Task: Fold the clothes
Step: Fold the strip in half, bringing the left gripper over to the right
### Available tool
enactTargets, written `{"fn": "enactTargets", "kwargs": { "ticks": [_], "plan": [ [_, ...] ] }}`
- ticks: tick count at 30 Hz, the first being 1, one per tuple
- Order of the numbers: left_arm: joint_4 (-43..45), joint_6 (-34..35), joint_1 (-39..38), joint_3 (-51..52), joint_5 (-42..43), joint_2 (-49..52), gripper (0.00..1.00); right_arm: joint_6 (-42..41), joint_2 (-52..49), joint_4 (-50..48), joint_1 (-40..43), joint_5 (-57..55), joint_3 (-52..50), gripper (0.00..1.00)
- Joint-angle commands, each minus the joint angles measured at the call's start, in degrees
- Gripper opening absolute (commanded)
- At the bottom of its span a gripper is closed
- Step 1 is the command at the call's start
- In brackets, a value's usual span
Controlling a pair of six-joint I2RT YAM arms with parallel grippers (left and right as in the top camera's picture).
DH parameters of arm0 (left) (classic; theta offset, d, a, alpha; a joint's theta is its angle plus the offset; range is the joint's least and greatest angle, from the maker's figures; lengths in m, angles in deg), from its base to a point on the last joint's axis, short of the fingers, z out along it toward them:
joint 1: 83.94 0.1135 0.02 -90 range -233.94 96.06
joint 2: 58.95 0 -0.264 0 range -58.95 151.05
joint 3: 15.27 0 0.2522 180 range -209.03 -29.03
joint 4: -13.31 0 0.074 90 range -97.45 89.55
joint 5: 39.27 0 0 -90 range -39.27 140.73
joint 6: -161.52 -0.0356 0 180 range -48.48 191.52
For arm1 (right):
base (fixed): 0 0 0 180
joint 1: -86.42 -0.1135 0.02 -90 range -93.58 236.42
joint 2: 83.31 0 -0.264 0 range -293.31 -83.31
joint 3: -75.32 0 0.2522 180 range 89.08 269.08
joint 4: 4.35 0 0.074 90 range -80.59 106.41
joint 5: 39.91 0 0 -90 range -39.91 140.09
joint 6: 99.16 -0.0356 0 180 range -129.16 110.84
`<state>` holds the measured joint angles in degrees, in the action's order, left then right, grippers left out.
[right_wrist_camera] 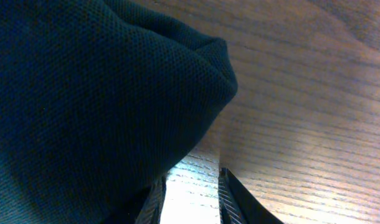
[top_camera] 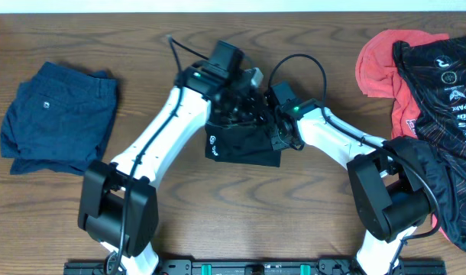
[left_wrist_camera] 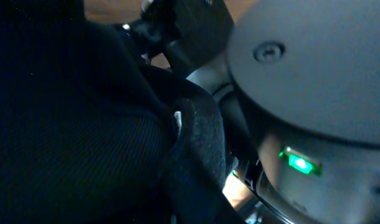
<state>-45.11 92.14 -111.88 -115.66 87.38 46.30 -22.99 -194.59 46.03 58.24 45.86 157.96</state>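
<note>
Two grippers meet at the folded trousers [top_camera: 244,147]. The right gripper [right_wrist_camera: 190,194] stands slightly parted above the table [right_wrist_camera: 302,93]. Whether the left gripper [top_camera: 243,109] pinches cloth cannot be told.

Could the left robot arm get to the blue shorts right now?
Probably yes. The navy blue shorts lie alone on the left arm's side, with nothing between. But the left gripper is raised at the black trousers, so it must swing over first.

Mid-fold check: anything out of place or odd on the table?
The black jersey and red cloth lie crumpled at the right edge; the jersey seems to drape onto the right arm's base, where it could snag. The trousers and shorts lie folded.
</note>
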Motion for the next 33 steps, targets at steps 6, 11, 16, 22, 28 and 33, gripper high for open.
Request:
{"fn": "enactTargets", "kwargs": {
  "ticks": [6, 11, 16, 22, 28, 33],
  "plan": [
    [0.28, 0.68, -1.99, -1.36, -6.32, -1.31, 0.32, -3.50, -1.81, 2.86, -0.76, -0.39, -0.07, 0.31],
    [-0.04, -1.68, 0.11, -1.55, -6.27, -1.86, 0.32, -7.34, 2.91, 8.57, 2.56, -9.38, 2.10, 0.33],
    [-3.41, -4.26, 6.95, -1.66, -7.50, -6.45, 0.31, -3.04, 9.49, 10.62, 7.50, -8.24, 5.09, 0.34],
    [-6.51, -4.22, 18.23, -1.64, -15.08, -11.61, 0.32, 10.49, 14.29, 6.60, 9.88, 19.91, 6.58, 0.36],
    [-7.13, -4.22, 23.37, 0.55, -15.50, -10.14, 0.34, 9.01, 11.69, 2.21, 6.14, 32.52, 6.54, 0.41],
    [-8.87, -4.26, 23.47, 1.90, -15.45, -7.41, 0.34, 2.01, 7.37, -1.11, 2.14, 25.64, 6.54, 0.43]
  ]
}}
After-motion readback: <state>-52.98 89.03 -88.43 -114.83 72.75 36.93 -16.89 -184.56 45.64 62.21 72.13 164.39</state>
